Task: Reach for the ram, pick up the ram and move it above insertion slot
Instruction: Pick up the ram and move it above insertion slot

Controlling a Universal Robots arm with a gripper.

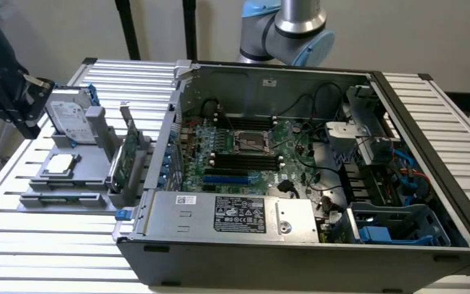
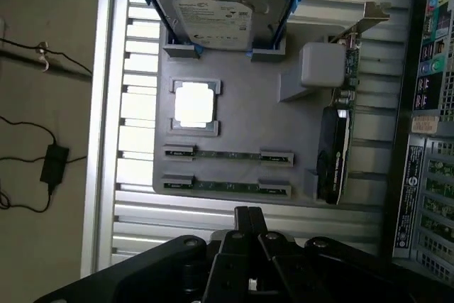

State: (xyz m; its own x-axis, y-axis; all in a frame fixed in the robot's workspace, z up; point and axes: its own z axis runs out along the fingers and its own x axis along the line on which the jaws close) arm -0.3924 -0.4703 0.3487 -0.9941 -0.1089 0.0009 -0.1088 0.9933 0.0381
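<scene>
The biggest thing on my screen is the open computer case (image 1: 300, 245), standing just beside the grey tray (image 2: 241, 111) on the exterior view's right, with its motherboard exposed. Both sit on the slatted aluminium table (image 1: 47, 245), whose bars run out under the tray on every side.

On the tray, the hard drive (image 2: 220, 8) leans in its blue-edged cradle at one end. The expansion card (image 2: 333, 154) stands on edge along the side of the tray nearest the case.

From the wrist camera I see the gripper (image 2: 248, 212) hanging over the table slats, just off the end of the tray opposite the hard drive. Its two dark fingertips (image 2: 242, 216) are drawn together with only a seam between them, and there is nothing in their grasp.

The ram (image 2: 227, 187) lies flat in its holder on the tray, at the end nearest the gripper, with a bracket at each end of the stick. It is well below the fingertips and not touched by them. A second stick (image 2: 227, 155) lies parallel just beside it, one step further into the tray.

Past that, toward the hard drive, the square silver processor (image 2: 195, 104) sits in its own pocket of the tray.
</scene>
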